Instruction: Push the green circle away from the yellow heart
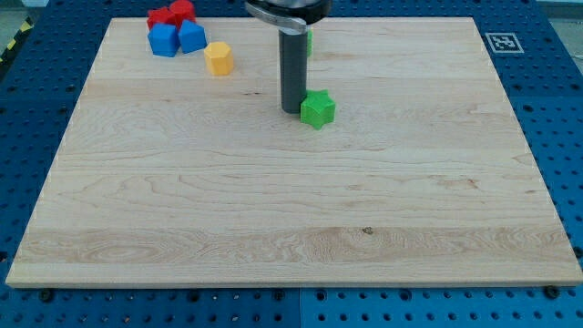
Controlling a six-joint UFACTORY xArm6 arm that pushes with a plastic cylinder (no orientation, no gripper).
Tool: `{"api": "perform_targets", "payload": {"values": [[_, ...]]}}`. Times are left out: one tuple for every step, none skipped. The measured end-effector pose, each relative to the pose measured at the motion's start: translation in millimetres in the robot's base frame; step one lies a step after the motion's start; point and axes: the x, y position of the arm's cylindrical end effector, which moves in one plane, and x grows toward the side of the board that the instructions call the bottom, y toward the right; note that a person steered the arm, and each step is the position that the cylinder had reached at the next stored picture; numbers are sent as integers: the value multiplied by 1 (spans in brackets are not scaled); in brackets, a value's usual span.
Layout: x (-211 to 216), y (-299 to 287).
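Observation:
My tip [291, 111] rests on the wooden board [273, 210], just left of a green star-shaped block [318, 109], touching it or nearly so. A second green block [310, 40] peeks out from behind the rod near the view's top; it is mostly hidden and its shape cannot be made out. A yellow block [219, 57] sits up and to the left of the tip, well apart from it; its shape is hexagonal.
Two blue blocks [164, 40] [191, 36] and two red blocks [160, 16] [182, 10] cluster at the board's top left corner, left of the yellow block. A fiducial marker [500, 42] sits off the board's top right corner.

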Motion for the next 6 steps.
{"api": "perform_targets", "payload": {"values": [[-30, -11], [-57, -24], [-80, -25], [-99, -31], [-101, -33], [-120, -33]]}}
